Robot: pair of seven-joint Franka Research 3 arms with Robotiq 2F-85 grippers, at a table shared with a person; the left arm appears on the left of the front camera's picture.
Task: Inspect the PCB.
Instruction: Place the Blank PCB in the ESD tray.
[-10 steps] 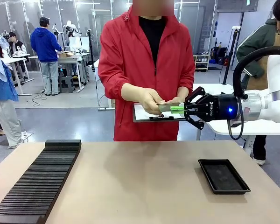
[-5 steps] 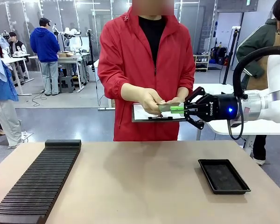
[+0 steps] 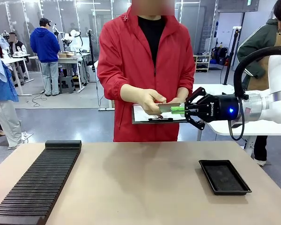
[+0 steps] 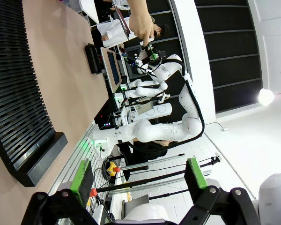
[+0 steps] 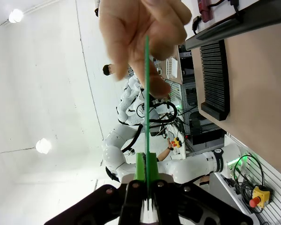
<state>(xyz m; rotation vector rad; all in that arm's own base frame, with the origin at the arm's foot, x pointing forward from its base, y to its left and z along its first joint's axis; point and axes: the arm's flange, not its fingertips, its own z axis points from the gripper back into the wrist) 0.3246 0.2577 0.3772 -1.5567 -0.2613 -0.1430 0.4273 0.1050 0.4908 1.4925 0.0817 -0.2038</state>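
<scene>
Right hand pinches the PCB edge, person's hand opposite.

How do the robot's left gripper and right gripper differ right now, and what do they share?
The left gripper has its fingers wide apart; the right gripper has them shut. The left gripper holds nothing; the right gripper pinches the PCB, which the person's hand also grips. Both are black with green pads.

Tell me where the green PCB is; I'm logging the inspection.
Front view, right of centre: the thin green rectangular PCB is held mid-air between the right tool and the person's hand, above the white-papered clipboard.
</scene>
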